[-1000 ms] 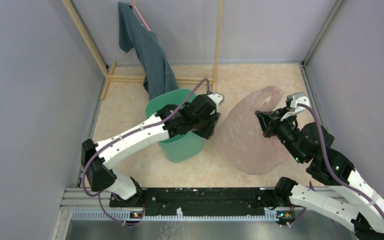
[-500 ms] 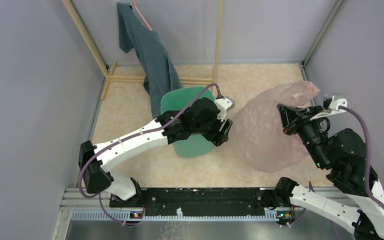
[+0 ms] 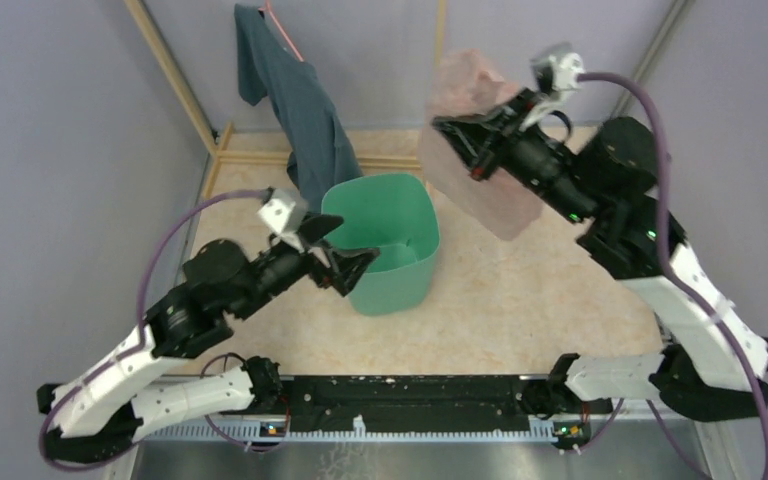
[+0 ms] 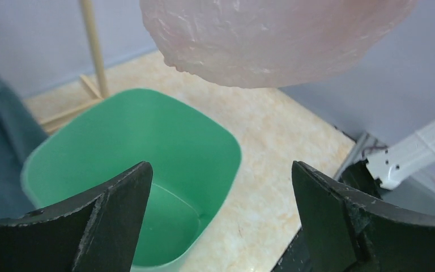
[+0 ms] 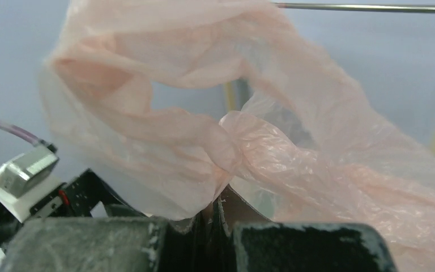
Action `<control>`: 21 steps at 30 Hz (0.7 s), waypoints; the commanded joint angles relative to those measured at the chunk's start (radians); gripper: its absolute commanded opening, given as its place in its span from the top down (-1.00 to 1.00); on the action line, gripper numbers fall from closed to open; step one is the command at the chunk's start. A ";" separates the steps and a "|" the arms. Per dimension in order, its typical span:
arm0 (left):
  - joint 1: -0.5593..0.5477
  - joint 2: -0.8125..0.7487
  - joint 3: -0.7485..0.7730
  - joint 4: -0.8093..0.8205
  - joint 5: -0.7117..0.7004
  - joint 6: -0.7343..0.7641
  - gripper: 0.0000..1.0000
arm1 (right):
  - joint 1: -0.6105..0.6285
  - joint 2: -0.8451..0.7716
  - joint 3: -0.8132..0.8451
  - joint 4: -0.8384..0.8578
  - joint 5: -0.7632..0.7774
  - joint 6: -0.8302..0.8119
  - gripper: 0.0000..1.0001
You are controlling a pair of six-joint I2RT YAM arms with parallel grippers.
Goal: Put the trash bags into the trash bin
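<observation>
Trash bag [image 3: 480, 150], a thin, wrinkled, translucent pale pink film, hangs in the air at the far side, above and to the right of the trash bin [image 3: 400, 290] and not yet over its mouth. It droops lengthwise from the right gripper [image 3: 457, 135], whose jaws are pinched tight on a bunched fold. The bag likely needs carrying left and nearer before lowering. The mint-green bin stands upright and open. The left gripper [image 3: 355, 242], spread wide and holding nothing, hovers at the bin's near-left rim. A dark teal garment [image 3: 305, 120] hangs behind.
</observation>
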 commanded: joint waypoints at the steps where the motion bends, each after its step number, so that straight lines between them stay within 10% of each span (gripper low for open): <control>1: -0.001 -0.142 -0.105 0.009 -0.223 -0.001 -0.97 | 0.082 0.204 0.229 0.123 -0.259 0.044 1.00; 6: -0.001 -0.283 -0.144 -0.076 -0.343 -0.058 -0.97 | 0.131 0.291 0.373 0.149 -0.185 0.064 1.00; 14: 0.000 -0.397 -0.153 0.007 -0.385 -0.073 -0.97 | 0.130 0.043 -0.152 0.394 0.366 0.008 1.00; 21: -0.001 -0.232 -0.055 -0.021 -0.469 -0.103 -0.98 | 0.090 -0.038 -0.400 0.390 0.425 0.006 1.00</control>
